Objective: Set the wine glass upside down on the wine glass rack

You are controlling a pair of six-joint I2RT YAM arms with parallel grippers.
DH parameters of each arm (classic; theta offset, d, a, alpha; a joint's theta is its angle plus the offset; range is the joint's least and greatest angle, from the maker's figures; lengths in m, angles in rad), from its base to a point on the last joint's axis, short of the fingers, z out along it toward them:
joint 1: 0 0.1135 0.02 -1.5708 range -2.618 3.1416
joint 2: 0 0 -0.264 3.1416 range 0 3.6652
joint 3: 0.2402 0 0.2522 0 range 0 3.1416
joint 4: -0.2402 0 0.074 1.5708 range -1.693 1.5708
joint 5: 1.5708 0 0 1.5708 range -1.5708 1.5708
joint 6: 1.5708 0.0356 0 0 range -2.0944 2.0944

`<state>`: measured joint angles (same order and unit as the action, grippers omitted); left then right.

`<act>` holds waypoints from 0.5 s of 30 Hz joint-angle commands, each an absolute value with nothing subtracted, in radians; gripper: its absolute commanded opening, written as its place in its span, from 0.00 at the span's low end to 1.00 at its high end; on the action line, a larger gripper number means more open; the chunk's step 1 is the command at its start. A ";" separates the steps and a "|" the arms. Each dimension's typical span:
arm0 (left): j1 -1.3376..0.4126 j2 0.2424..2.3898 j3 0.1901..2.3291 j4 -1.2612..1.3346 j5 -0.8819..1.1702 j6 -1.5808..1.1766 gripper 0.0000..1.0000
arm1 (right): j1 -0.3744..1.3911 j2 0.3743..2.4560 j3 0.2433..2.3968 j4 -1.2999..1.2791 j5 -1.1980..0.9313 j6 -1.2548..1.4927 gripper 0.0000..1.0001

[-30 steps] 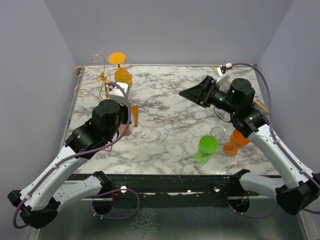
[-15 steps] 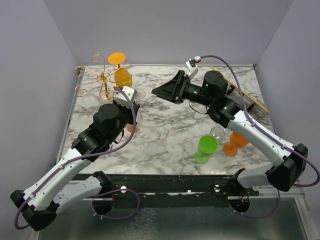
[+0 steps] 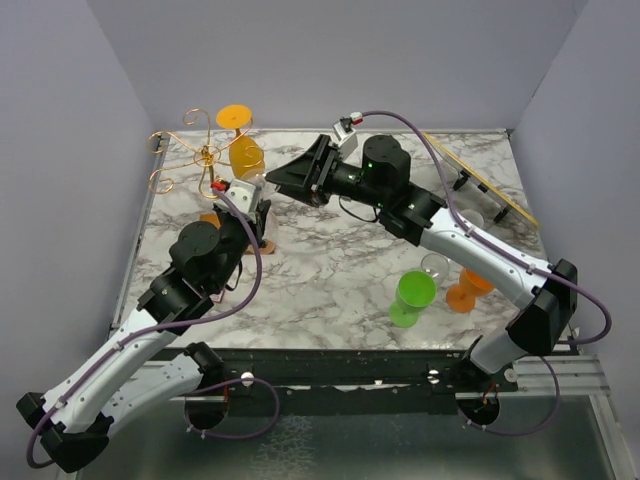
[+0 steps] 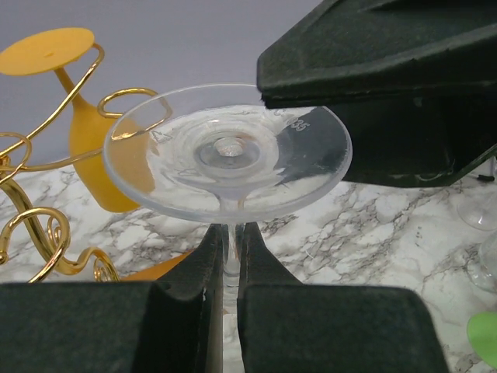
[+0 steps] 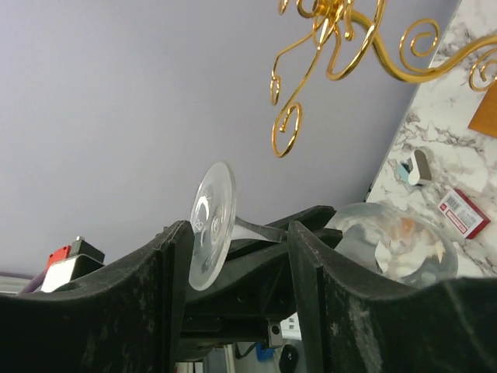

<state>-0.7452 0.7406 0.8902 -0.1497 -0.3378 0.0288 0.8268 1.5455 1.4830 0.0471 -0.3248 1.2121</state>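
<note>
- Near edge: a black rail (image 3: 330,365) carries both arm bases. Beyond it lies the table top (image 3: 330,240), white with grey marble veining.
- Near right of the table: a green glass (image 3: 412,297), a standing orange glass (image 3: 468,287) and a small clear glass (image 3: 435,265) form a tight group, well apart from the rack.
- Left of centre: the left gripper (image 4: 227,256) has its fingers pressed onto the stem of the wine glass (image 4: 227,151). The glass is held inverted — round foot up, bowl below the fingers.
- Just beyond the glass: the right gripper (image 5: 241,233) reaches in from the right with its fingers spread. One finger lies close beside the foot; contact cannot be confirmed.
- Far left: the rack (image 3: 203,155) of gold wire stands on a wooden base, mostly hidden by the left arm. The held wine glass is just beside its curled arms, with one gold curl visible through the foot.
- On the rack: a second orange glass (image 3: 243,150) hangs foot up from a far arm.
- Far right: a flat yellow-edged strip (image 3: 485,185) lies at an angle.
- Surround: plain lilac-grey walls (image 3: 330,60) enclose the table on three sides — left, back and right.
</note>
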 commanded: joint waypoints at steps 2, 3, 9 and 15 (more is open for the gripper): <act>-0.739 0.722 0.876 -0.082 -0.373 0.072 0.00 | 0.860 1.571 1.526 0.017 -0.277 1.252 0.45; -0.738 0.718 0.874 -0.081 -0.375 0.075 0.00 | 0.862 1.568 1.518 0.022 -0.267 1.263 0.37; -0.738 0.701 0.870 -0.124 -0.359 0.096 0.00 | 0.867 1.574 1.506 0.022 -0.218 1.325 0.08; -0.738 0.683 0.883 -0.208 -0.408 0.069 0.21 | 0.873 1.601 1.553 -0.013 -0.183 1.370 0.01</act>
<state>-0.7406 0.7139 0.8707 -0.1562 -0.3553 0.0883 0.8734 1.5650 1.5032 0.0223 -0.2726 1.3777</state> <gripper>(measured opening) 0.110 0.035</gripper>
